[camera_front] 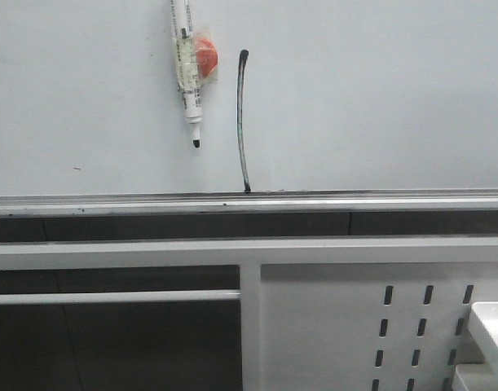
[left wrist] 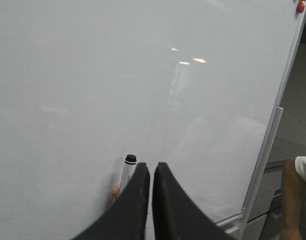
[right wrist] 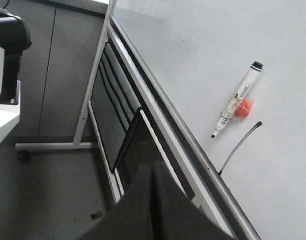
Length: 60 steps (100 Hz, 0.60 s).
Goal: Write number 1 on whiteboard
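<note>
slotted panel [camera_front: 338,326] | one whiteboard [camera_front: 379,90] | one number 1 [camera_front: 241,122] | one pen [camera_front: 187,73] | both grippers [left wrist: 150,172] [right wrist: 151,175] pressed together, empty

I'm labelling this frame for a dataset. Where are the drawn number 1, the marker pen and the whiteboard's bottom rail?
number 1 [camera_front: 240,122]: front view, middle of the black stroke.
marker pen [camera_front: 187,73]: front view, white barrel beside the orange magnet.
bottom rail [camera_front: 110,204]: front view, silver strip along the whiteboard's lower edge.
</note>
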Each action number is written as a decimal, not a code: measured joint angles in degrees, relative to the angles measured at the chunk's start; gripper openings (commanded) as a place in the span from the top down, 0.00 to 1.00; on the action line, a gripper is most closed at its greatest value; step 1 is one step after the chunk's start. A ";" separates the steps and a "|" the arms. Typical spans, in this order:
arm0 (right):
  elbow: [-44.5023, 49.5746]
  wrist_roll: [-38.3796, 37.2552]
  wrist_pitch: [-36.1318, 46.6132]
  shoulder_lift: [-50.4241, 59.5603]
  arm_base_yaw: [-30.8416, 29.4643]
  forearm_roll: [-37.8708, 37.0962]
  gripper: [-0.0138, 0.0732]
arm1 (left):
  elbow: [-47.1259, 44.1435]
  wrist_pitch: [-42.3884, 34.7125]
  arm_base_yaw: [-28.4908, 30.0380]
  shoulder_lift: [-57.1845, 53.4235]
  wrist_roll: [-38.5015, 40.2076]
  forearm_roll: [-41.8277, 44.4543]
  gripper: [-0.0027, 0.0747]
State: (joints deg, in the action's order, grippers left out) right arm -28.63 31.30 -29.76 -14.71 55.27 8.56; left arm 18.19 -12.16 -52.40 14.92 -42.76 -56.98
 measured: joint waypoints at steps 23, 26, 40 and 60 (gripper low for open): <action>0.00 0.00 -0.12 0.00 0.00 0.00 0.90 | 0.00 -0.13 0.00 0.00 -0.09 -1.71 0.99; 0.00 0.00 -0.12 0.00 0.00 0.00 0.90 | -0.14 -0.68 0.00 0.00 -0.09 -1.59 0.99; 0.00 0.00 -0.22 0.00 0.00 0.00 0.90 | -3.40 -4.09 1.74 0.00 -0.35 7.90 0.99; 0.00 0.00 -0.22 0.00 0.00 0.06 0.90 | -12.66 -3.75 16.82 -0.28 2.24 24.05 0.99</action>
State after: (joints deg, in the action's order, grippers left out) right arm -28.63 31.30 -29.98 -14.71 55.27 8.62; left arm 5.53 -15.91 -35.59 14.64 -40.52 -32.93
